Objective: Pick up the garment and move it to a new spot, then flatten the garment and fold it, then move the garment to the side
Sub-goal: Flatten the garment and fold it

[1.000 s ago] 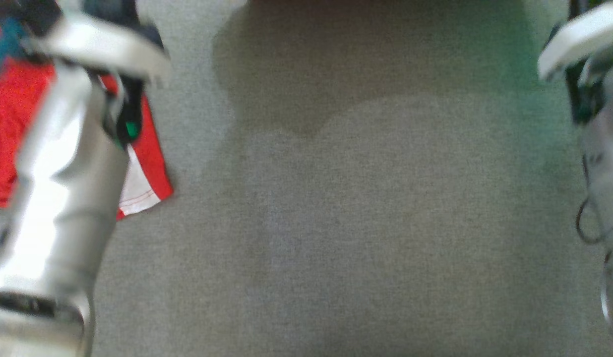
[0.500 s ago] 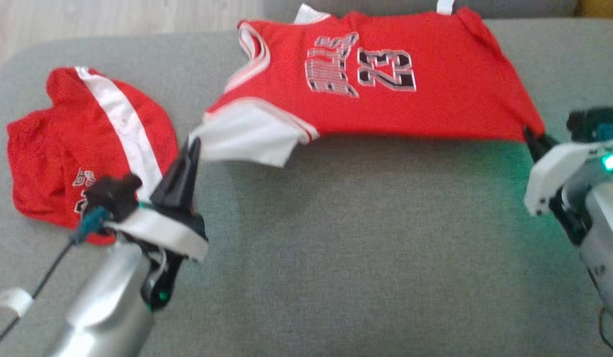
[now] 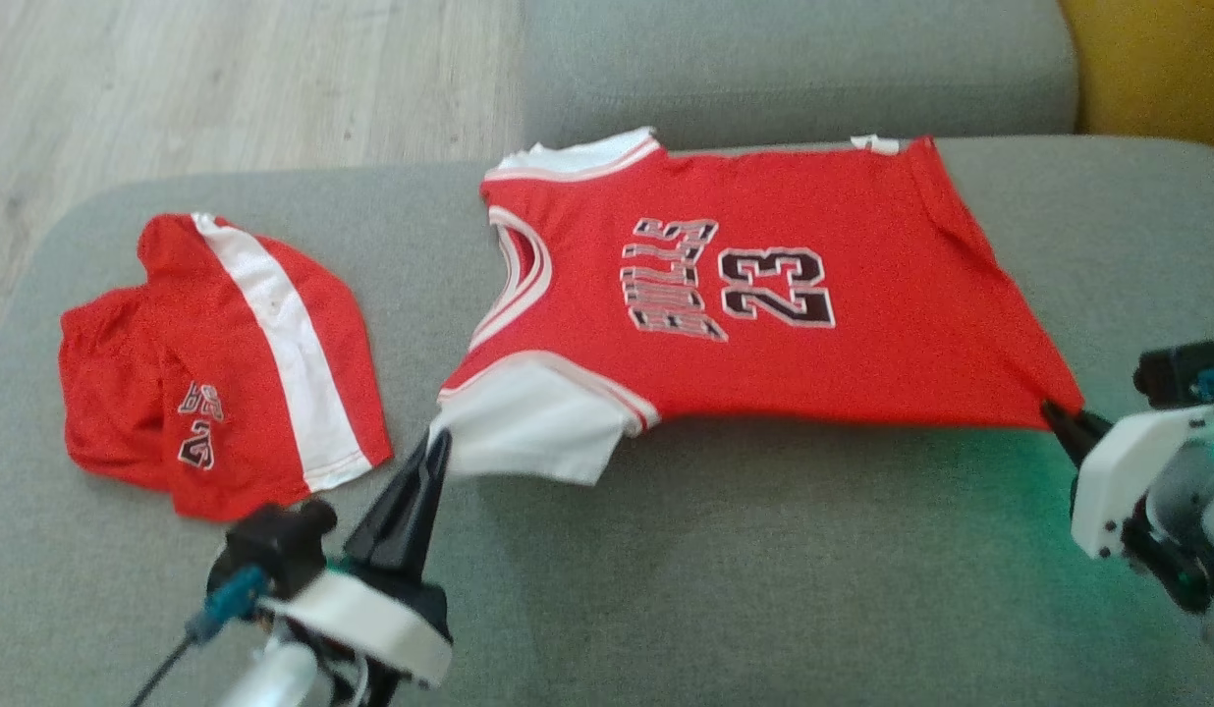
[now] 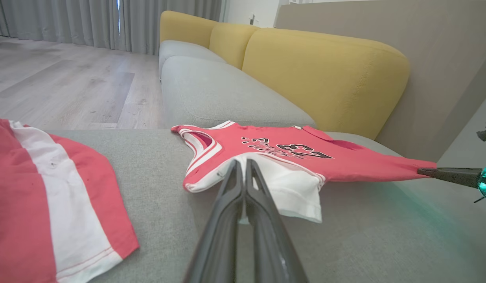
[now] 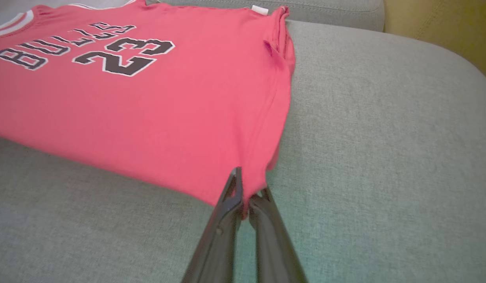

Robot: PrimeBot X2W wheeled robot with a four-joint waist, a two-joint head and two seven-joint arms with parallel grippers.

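Note:
The garment is a red jersey with the number 23 and white sleeves, spread across the grey sofa cushion. Its near edge is stretched taut and raised slightly between my two grippers, with a shadow under it. My left gripper is shut on the white sleeve's corner, and the left wrist view shows the garment beyond the left gripper. My right gripper is shut on the hem corner. In the right wrist view the garment bunches where the right gripper pinches it.
Folded red shorts with a white stripe lie on the cushion to the left, near my left arm. The wooden floor lies beyond the cushion's rounded left edge. A yellow backrest stands at the far right.
The head camera has swung up from the bare cushion, and the whole picture has shifted. Both grippers keep their hold on the jersey, which stays stretched between them.

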